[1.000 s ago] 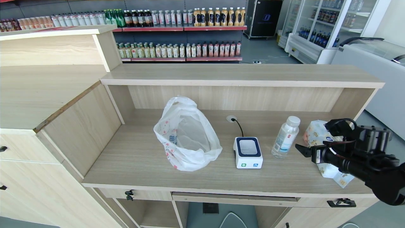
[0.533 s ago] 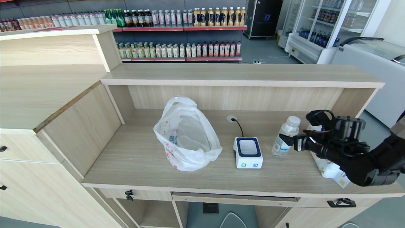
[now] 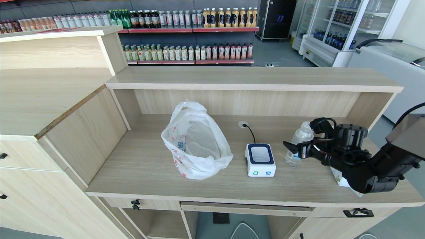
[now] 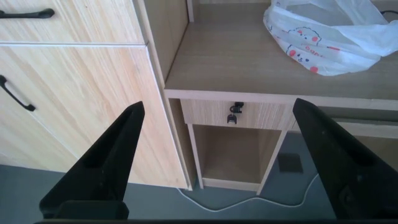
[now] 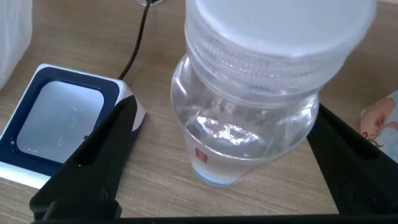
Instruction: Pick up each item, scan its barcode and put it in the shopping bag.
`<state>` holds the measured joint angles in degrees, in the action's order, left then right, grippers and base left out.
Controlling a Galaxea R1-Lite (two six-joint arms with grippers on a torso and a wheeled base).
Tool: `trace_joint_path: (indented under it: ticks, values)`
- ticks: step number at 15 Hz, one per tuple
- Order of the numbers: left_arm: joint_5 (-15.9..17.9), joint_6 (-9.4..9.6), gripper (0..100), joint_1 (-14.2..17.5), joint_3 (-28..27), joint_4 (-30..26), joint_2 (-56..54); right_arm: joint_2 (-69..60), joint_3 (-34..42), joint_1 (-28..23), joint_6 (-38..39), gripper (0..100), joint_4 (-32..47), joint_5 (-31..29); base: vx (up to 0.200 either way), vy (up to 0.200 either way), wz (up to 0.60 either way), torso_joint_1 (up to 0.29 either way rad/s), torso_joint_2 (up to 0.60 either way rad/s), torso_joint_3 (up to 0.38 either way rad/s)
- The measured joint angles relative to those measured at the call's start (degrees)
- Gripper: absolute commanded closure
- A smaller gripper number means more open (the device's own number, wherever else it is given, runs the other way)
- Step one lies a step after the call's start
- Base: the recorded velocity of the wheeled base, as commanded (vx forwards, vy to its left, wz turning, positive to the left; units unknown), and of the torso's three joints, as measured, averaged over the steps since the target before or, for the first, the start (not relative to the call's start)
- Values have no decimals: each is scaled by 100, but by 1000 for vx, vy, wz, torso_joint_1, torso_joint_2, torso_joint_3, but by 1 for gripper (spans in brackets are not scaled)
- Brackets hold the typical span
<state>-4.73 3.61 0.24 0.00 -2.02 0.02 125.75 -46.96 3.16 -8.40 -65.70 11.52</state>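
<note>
A clear water bottle (image 3: 298, 141) with a white cap stands upright on the wooden counter (image 3: 149, 166), right of the white and blue barcode scanner (image 3: 260, 159). My right gripper (image 3: 301, 133) is open, one finger on each side of the bottle; in the right wrist view the bottle (image 5: 249, 130) sits between the fingers (image 5: 93, 168), with the scanner (image 5: 62, 124) beside it. A patterned snack pack (image 3: 338, 177) lies mostly hidden behind the right arm. The white shopping bag (image 3: 196, 142) stands open left of the scanner. My left gripper (image 4: 217, 104) hangs open low beside the counter's front, bag (image 4: 329, 31) beyond it.
The scanner's black cable (image 3: 250, 132) runs to a hole in the counter. A raised shelf (image 3: 252, 79) overhangs the back, and a slanted side panel (image 3: 83, 132) closes the left. Drawer handles (image 4: 233, 115) sit under the front edge.
My right arm has swung left and toward the back, bringing its open fingers around the water bottle. The bottle, scanner and bag have stayed put.
</note>
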Motion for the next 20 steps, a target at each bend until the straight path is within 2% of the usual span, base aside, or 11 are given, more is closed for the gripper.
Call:
trace_joint_path:
  ticks: [5,9,11,12,20]
  values:
    - [0,0,0,0,0,0,0,424,-116,141,-235,0,-464,22,0,0,0,0,0,0]
    - [0,0,0,0,0,0,0,645,-257,254,-227,0,-506,63,0,0,0,0,0,0]
    - [0,0,0,0,0,2,0,703,-340,254,-222,0,-539,276,0,0,0,0,0,0]
    - [0,0,0,0,0,0,0,719,-360,251,-227,100,-577,334,0,0,0,0,0,0]
    - [0,0,0,0,0,2,0,728,-351,-116,-200,100,-599,380,0,0,0,0,0,0]
